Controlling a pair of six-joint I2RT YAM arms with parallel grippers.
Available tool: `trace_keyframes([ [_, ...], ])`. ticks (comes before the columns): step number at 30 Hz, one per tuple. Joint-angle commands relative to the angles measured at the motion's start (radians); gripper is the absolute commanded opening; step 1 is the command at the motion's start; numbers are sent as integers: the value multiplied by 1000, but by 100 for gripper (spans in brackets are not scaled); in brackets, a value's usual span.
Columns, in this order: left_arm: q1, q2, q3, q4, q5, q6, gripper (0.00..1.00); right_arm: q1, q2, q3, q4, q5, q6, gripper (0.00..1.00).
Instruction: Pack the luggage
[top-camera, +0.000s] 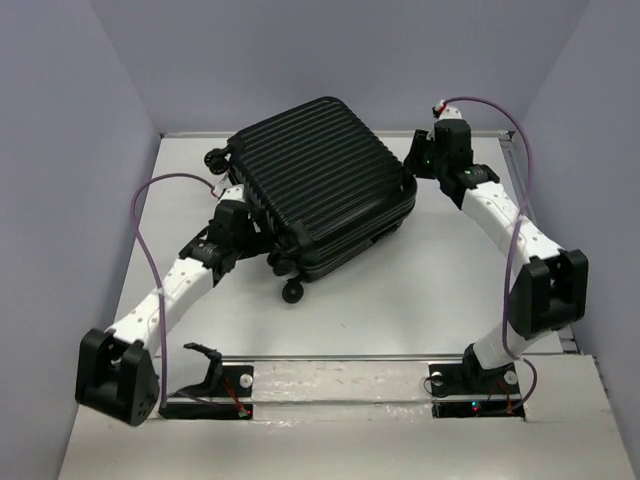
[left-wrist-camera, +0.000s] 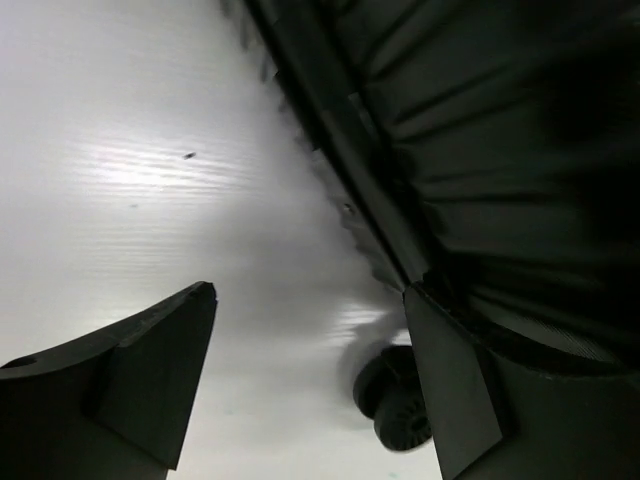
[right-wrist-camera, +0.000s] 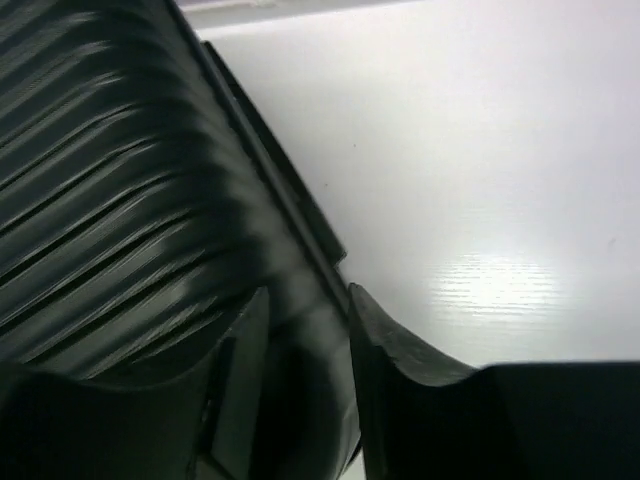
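The luggage (top-camera: 318, 185) lies shut mid-desk (top-camera: 420, 290), skewed, wheels toward left arm. Right claw (right-wrist-camera: 300, 330) is pinched on its far-right rim; left claw (left-wrist-camera: 310, 385) spread open beside near-left edge. Rim grip should be kept firm w/ left bracing.

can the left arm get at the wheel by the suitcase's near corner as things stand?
Probably yes. The left gripper is open beside the luggage, and the wheel sits on bare table just beyond its fingertips with nothing between.
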Motion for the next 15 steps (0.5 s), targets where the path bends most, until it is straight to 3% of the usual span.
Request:
trace_keyframes([
  [1,-79,-192,71,-25,-66,-37,91,7,-173,-48,-60,97,-26,57],
  [4,-79,-276,169,-51,-241,11,92,7,-227,-85,-71,106,-14,59],
  [6,-70,-283,237,-39,-295,29,93,7,-273,-118,-70,85,-1,53],
  [8,-63,-254,334,-4,-303,48,93,7,-302,-144,-68,40,14,38],
  [9,-59,-232,366,33,-299,49,93,7,-318,-172,-68,33,17,19],
  [10,-51,-179,435,76,-279,51,93,7,-350,-204,-68,33,20,7],
  [15,67,120,694,115,-96,40,93,7,-462,-369,-24,-105,74,7],
])
